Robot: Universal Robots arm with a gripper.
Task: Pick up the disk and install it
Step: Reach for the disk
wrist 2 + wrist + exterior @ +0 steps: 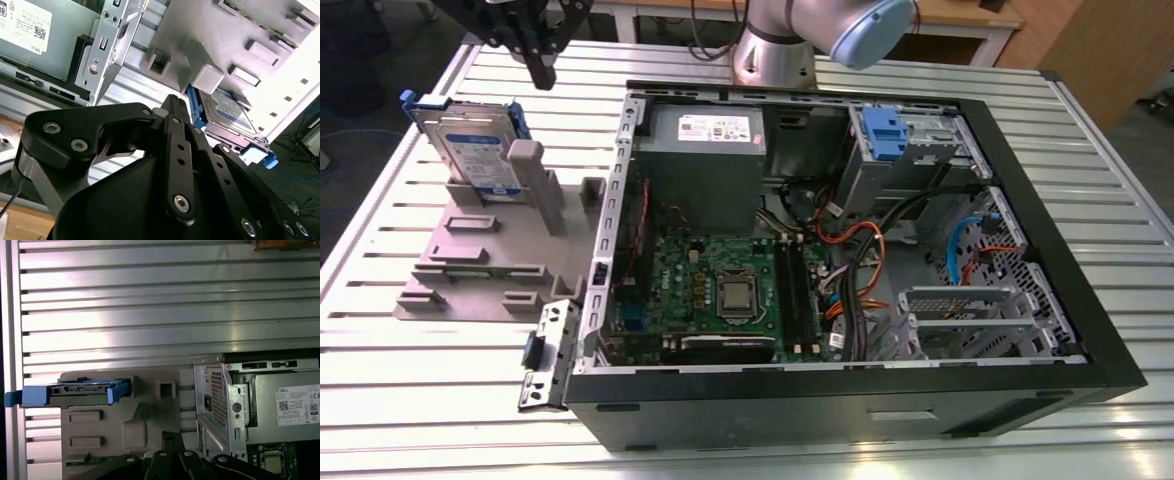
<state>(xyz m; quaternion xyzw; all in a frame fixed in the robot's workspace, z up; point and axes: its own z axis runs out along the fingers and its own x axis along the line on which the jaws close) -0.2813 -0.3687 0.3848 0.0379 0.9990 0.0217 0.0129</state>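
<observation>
a big black computer case (1067, 250) lies open on the silver tabletop (400, 400), and i can look right down into it. inside the case there is a green board (720, 290), a grey power box (700, 150), a bunch of coloured wires (854, 250) and a blue bracket (881, 130) near the far wall. the robot arm's base (781, 50) stands just behind the case. right beside the case, on the exterior view's left, sits a grey holder (467, 260) with posts that stick up. the disk (464, 150) stands on its edge at the far end of that holder, and a tall post (527, 170) stands right against it on the side that faces the case. the disk is silver with a white and blue label and has a blue frame around it. it is outside the case, not in it. the black hand (543, 80) hangs in the air by the far corner of the case, up above the disk and a little past it, and it does not touch the disk. its fingers are pressed together with nothing between them. in both wrist views the hand (170, 436) (172, 100) points down toward the holder (125, 410) (210, 30), with the disk (75, 392) (225, 112) close by and the case's metal edge off to one side.
</observation>
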